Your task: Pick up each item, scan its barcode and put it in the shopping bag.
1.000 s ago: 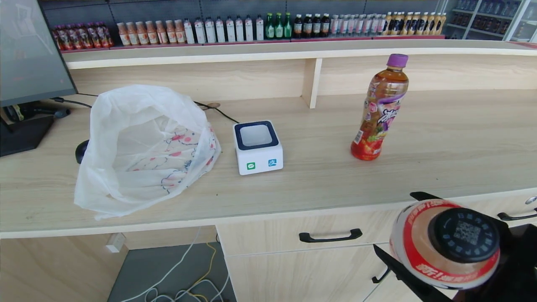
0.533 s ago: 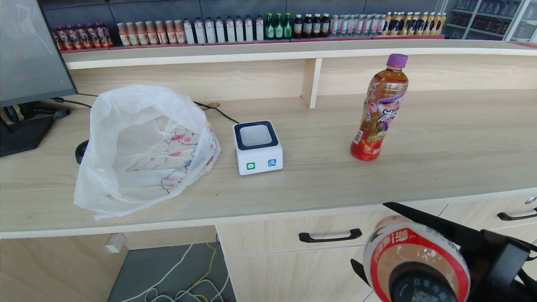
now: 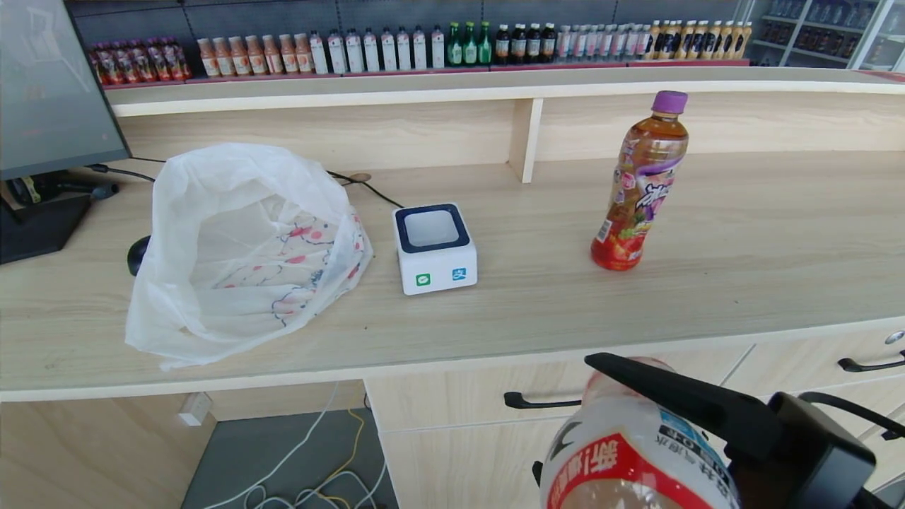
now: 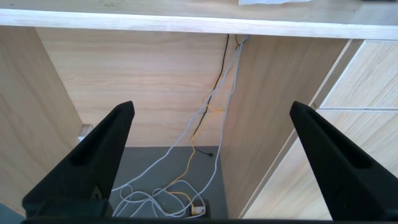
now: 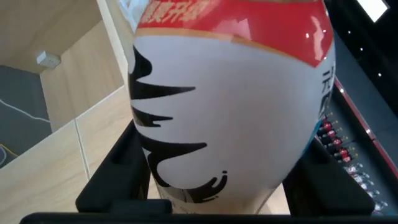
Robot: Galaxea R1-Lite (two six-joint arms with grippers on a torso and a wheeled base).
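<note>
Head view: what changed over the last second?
The right gripper, shut on the white, red-banded plastic bottle, carried it leftward and lower and turned it, so its black cap no longer faces the camera. The white plastic shopping bag, white box scanner and purple-capped tea bottle kept their places on the wooden counter.

1. We are seeing two small square signs on the front of the scanner (image 3: 434, 247) — a green icon (image 3: 423, 280) and a blue icon (image 3: 459, 274), with no words beside them.
2. We are noticing a white barcode patch (image 3: 603, 230) low on the label of the standing bottle (image 3: 640, 184); its digits are too small to tell.
3. We are finding white characters on the red band of the near bottle (image 3: 629, 452) — and black brush strokes on its white label.
</note>
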